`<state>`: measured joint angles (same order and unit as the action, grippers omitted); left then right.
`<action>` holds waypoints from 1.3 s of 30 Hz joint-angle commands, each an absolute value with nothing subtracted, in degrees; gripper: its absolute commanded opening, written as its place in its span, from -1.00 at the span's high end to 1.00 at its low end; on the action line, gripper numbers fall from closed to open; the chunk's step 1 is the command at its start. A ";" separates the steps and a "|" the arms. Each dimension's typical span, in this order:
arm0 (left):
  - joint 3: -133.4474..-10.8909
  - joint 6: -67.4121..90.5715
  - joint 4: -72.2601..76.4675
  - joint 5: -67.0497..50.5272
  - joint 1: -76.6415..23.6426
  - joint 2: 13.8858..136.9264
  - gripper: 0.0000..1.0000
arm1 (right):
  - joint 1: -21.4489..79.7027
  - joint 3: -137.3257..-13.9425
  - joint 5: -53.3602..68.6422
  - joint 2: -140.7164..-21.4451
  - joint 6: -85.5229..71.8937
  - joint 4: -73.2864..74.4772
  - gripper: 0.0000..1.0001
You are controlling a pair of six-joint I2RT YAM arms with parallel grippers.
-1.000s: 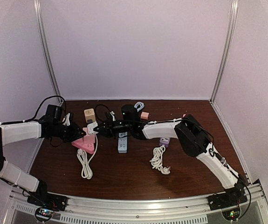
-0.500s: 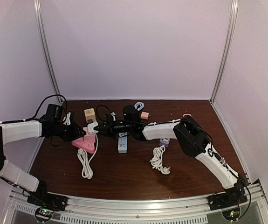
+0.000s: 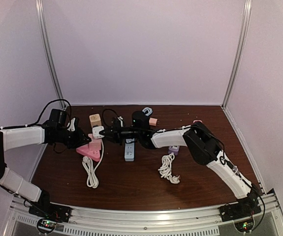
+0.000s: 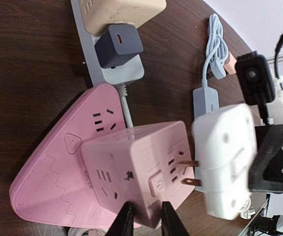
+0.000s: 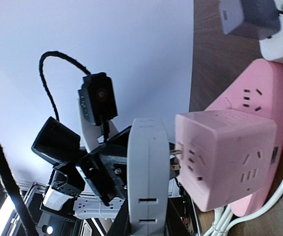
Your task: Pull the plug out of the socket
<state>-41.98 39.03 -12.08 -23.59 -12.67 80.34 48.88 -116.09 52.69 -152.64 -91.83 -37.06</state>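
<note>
Left gripper [image 4: 143, 220], nearly closed, pinches the pink cube socket [image 4: 131, 169] over a pink triangular strip [image 4: 52, 172]; right gripper [image 5: 147, 219] clamps the white plug [image 4: 225, 157], prongs [image 4: 188, 172] exposed, tips at the socket's face.

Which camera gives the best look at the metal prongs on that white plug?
The left wrist view: both prongs show side-on, bridging white plug and pink cube socket. The right wrist view sees the plug edge-on, prongs mostly hidden. From the top view they are too small to see.
</note>
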 commanded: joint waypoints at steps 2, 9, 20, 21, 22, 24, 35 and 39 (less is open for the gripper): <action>-38.85 37.26 -23.64 -18.70 -14.06 85.43 0.65 | 49.10 -116.81 53.88 -145.95 -93.78 -49.73 1.00; -39.92 36.94 -23.85 -19.36 -14.06 84.99 0.65 | 47.75 -112.43 53.27 -141.04 -85.14 -41.02 1.00; -49.95 33.92 -26.39 -22.31 -14.36 83.18 0.58 | 40.31 -99.40 36.94 -122.79 -44.95 4.39 1.00; -51.01 33.58 -26.79 -22.52 -14.53 83.07 0.57 | 39.47 -98.53 34.20 -121.51 -42.31 7.83 1.00; -51.99 33.38 -27.22 -22.67 -14.69 83.01 0.57 | 38.46 -98.40 30.88 -120.51 -39.57 11.32 1.00; -53.48 33.08 -27.27 -22.88 -14.91 83.06 0.56 | 37.09 -99.21 22.82 -119.16 -34.70 18.70 1.00; -56.51 31.64 -27.20 -23.78 -15.47 83.16 0.48 | 31.61 -112.58 -13.47 -125.12 -19.70 46.80 1.00; -56.90 31.64 -27.16 -23.80 -15.77 83.37 0.48 | 31.16 -118.88 -22.17 -130.17 -17.36 51.88 1.00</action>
